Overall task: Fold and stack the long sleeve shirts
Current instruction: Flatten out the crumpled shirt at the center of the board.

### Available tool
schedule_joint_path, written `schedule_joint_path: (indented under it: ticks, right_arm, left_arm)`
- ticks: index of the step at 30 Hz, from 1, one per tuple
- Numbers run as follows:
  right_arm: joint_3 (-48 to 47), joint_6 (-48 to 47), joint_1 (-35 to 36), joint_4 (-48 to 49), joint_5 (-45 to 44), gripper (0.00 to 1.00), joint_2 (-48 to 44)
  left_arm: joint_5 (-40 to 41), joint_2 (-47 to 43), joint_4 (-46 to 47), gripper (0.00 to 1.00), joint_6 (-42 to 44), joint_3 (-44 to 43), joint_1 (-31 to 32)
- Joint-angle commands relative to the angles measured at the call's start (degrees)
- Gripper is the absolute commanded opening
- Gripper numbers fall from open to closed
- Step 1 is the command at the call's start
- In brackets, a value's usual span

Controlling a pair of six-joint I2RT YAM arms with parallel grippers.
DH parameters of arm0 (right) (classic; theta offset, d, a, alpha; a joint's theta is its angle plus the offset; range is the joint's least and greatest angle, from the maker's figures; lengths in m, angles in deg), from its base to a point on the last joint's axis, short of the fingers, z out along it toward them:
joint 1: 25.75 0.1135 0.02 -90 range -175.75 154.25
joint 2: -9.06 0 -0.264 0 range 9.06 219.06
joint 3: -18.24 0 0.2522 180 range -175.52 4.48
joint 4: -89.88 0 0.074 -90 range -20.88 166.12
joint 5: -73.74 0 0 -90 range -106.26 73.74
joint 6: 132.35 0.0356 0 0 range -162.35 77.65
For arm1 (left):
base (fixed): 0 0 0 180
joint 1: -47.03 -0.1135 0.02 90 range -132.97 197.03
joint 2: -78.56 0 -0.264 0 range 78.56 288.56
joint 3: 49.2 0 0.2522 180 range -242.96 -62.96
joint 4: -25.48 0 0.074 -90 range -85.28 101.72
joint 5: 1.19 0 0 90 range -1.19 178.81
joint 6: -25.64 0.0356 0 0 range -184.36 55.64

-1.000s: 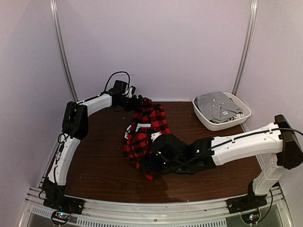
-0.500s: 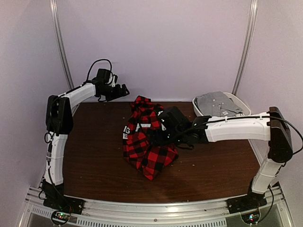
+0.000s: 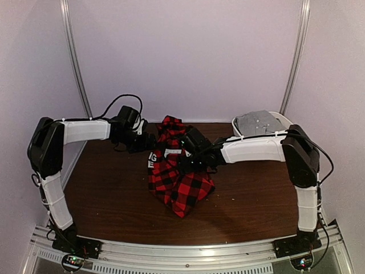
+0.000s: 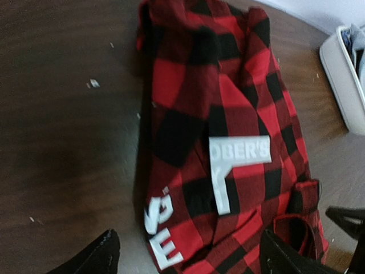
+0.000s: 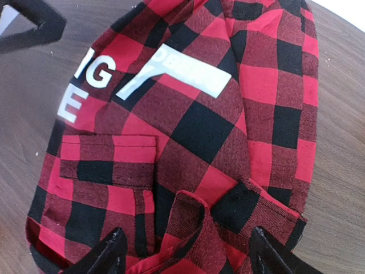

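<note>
A red-and-black check long sleeve shirt lies bunched in a rough fold at the table's middle, white lettering on it. It fills the left wrist view and the right wrist view. My left gripper is open and empty, low at the shirt's far left edge; in its own view the jaws straddle the lettered edge. My right gripper is open and empty just above the shirt's middle; in its own view a raised fold of cloth sits between the fingertips.
A white basket stands at the back right with a folded grey shirt in it; its corner shows in the left wrist view. Brown table around the shirt. Enclosure walls stand close behind and beside.
My left arm moved to the shirt's far left edge. My right gripper moved back from the shirt's near end to its middle. The shirt lies much as it did a second ago.
</note>
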Motion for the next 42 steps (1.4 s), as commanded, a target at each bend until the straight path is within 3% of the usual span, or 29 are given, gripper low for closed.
schedule_joint_path:
  ticks: [1,5,10,15,29,36,42]
  right_arm:
    - [-2.34,-1.23,-0.37,-2.65,1.03,0.7,2.0]
    - [-0.52,-1.1,-0.33,-2.32,1.75,0.58,0.79]
    - [3.06,-1.09,-0.3,-2.69,3.3,0.26,-2.44]
    - [9.11,0.23,0.16,-2.38,5.39,0.07,-7.98]
    - [28.28,11.98,10.92,-8.79,3.8,0.05,-26.16]
    - [36.29,17.86,12.34,-12.22,2.7,0.06,-33.08]
    - [41.17,20.69,13.44,-13.22,3.81,0.06,-35.13]
  left_arm:
    - [1.57,-6.67,4.73,0.85,-2.28,9.0,4.97]
    - [1.87,-10.63,5.42,0.85,-3.65,15.84,9.08]
    - [0.59,-14.2,6.23,0.84,-4.51,21.38,11.9]
    - [-0.56,-15.37,5.52,0.81,-3.96,23.51,14.77]
    - [-2.42,-17.44,3.41,0.67,-1.31,24.98,18.68]
    - [-1.6,-17.34,2.28,0.59,-0.32,25.51,19.88]
    - [-0.86,-16.35,1.65,0.58,-0.06,22.61,21.65]
